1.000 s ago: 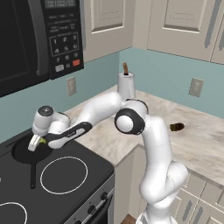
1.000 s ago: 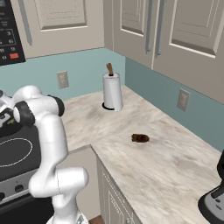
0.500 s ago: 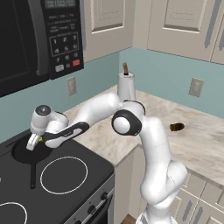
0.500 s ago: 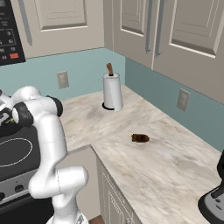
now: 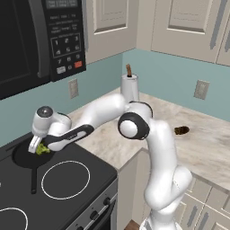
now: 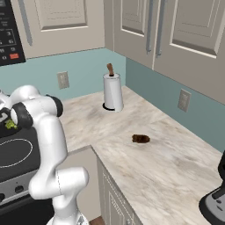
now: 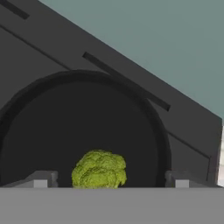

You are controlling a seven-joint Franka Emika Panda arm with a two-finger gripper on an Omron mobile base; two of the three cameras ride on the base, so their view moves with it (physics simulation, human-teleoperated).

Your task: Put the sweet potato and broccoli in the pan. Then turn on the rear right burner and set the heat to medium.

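Note:
The broccoli point(image 7: 99, 169) is a yellow-green knobbly lump lying inside the pan point(image 7: 52, 113), a round black skillet at the rear right of the cooktop. My gripper point(image 7: 109, 179) hangs just over it, open, its fingertips point(image 7: 41, 180) standing wider than the lump on both sides. From the left base view the gripper point(image 5: 35, 147) sits over the pan point(image 5: 20, 158), with the broccoli point(image 5: 43, 149) beside it. The pan's handle point(image 5: 33, 179) points toward the front. The sweet potato point(image 5: 181, 130) lies far off on the marble counter, also seen as the sweet potato point(image 6: 140, 139). The rear right burner is hidden under the pan.
A white-outlined burner ring point(image 5: 65, 179) lies in front of the pan. A paper towel roll point(image 5: 130, 88) stands at the counter's back corner. A microwave point(image 5: 40, 40) hangs above the stove. A dark appliance point(image 6: 215, 197) sits at the counter's near right end.
The hand has barely shifted over the pan. The broccoli has dropped from the gripper into the pan, and the sweet potato has not moved.

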